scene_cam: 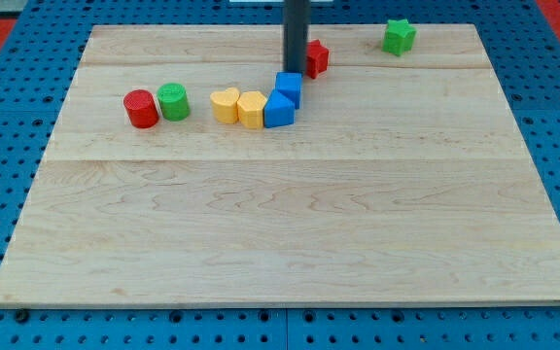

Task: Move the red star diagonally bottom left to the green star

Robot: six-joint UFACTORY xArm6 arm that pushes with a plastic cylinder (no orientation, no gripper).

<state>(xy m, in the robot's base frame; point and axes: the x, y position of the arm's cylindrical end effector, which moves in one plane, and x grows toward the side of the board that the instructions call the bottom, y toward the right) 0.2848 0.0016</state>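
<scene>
The red star (317, 57) lies near the view's top, partly hidden on its left by my rod. The green star (398, 36) lies near the top edge, up and to the right of the red star. My tip (295, 72) stands just left of the red star, touching or nearly touching it, just behind the blue cube (289, 87).
A blue block (278, 110) sits below-left of the blue cube, touching a yellow block (252, 109) beside a yellow heart (226, 104). A green cylinder (173, 101) and a red cylinder (141, 108) stand at the left. The wooden board (290, 233) lies on blue pegboard.
</scene>
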